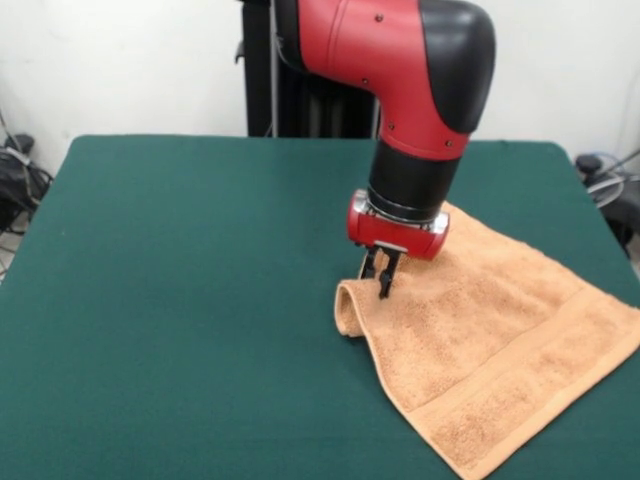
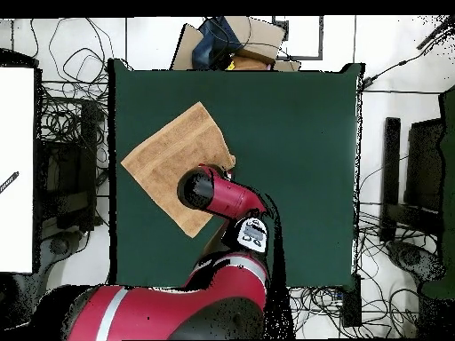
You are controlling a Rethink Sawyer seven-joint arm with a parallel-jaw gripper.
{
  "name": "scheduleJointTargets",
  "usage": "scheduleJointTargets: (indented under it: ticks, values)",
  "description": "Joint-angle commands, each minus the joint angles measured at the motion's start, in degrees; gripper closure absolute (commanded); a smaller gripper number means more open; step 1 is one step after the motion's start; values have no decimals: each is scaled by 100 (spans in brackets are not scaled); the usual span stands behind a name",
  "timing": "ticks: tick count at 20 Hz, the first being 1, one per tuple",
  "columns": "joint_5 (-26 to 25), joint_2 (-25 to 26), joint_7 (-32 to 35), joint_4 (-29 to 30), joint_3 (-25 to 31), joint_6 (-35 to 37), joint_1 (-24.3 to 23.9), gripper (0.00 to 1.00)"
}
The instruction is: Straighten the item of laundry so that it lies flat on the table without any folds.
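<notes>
Front view: green table before a white wall.

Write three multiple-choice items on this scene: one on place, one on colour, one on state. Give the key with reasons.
1. In the front view, the towel lies toward the table's:
A. left side
B. right side
C. exact centre

2. The table top is:
A. dark green
B. white
C. blue

3. The towel's corner by the gripper is:
A. flat
B. folded over
C. hanging off the table

Key: B, the towel fills the picture's right half; A, the cloth top is dark green; B, a rolled fold shows at the corner under the gripper.
</notes>
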Motion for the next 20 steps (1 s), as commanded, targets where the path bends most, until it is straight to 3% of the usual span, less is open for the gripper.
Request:
scheduleJointTargets:
  ticks: [1, 20]
  values:
    - [255, -75, 1315, 43, 305, 357, 58, 100]
    - [316, -383, 1377, 288, 503, 369, -117, 100]
